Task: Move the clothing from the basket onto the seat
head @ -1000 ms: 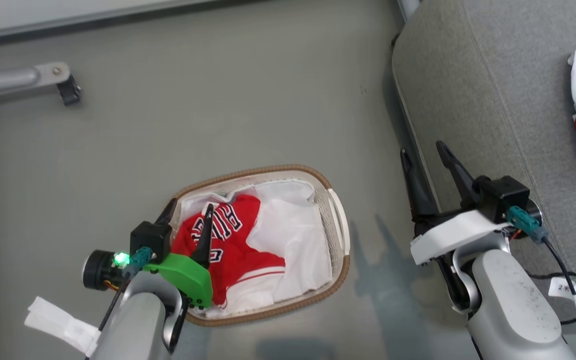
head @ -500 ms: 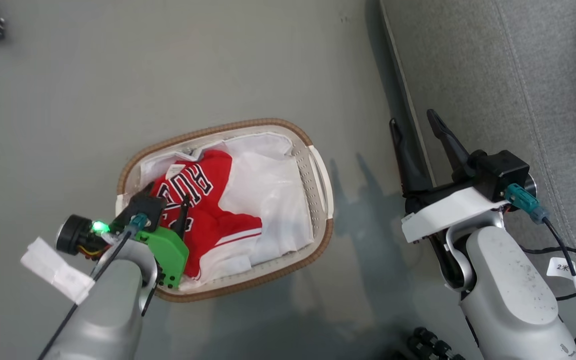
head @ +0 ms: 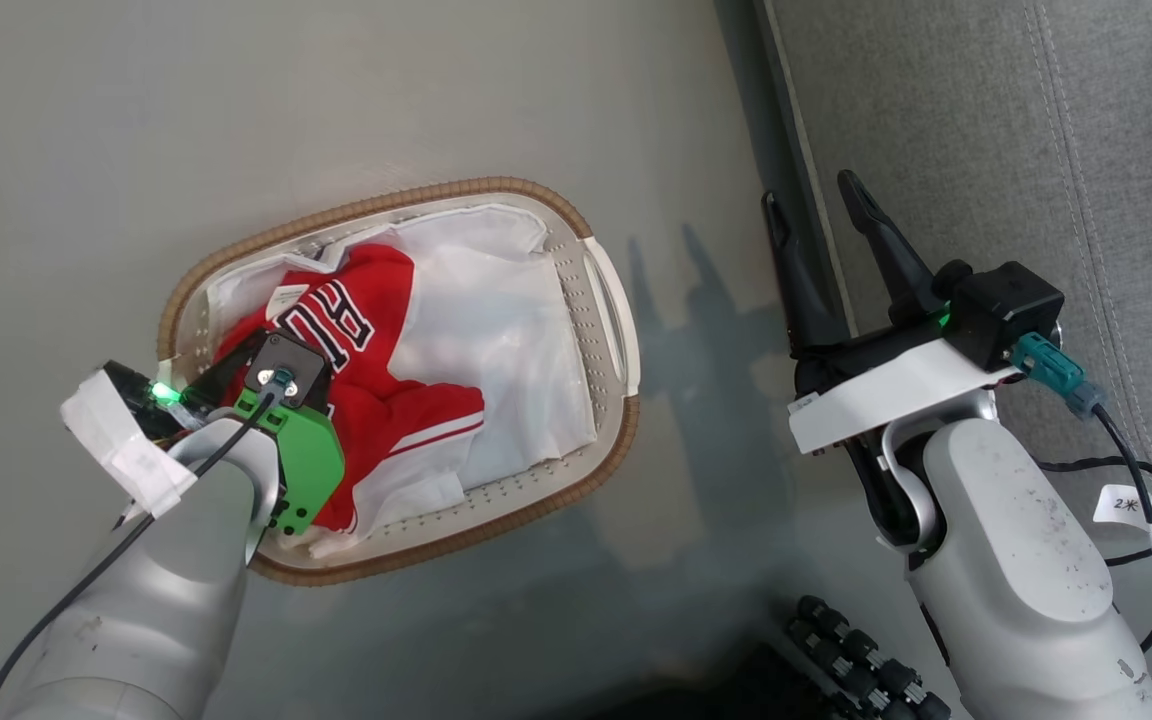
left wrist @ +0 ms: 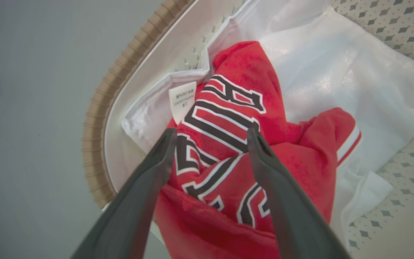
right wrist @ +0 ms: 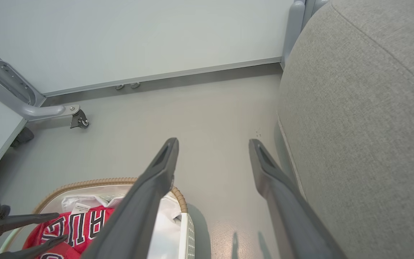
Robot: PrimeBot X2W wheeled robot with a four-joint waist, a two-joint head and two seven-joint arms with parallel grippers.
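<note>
My head camera looks steeply down on basket [head: 436, 190] and seat [head: 936, 120]; left wrist peers close into the basket; right wrist, higher, shares its rim.

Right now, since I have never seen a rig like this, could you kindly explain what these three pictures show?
This is a two-armed robot. The head view looks down from its head at the floor. Each wrist view looks along one gripper's two dark fingers. On the floor stands a white basket holding a white liner and a red jersey with block lettering. The grey seat is to the robot's right. The left gripper is open, its fingers either side of a fold of the jersey, not closed on it. The right gripper is open and empty, beside the seat's edge.
</note>
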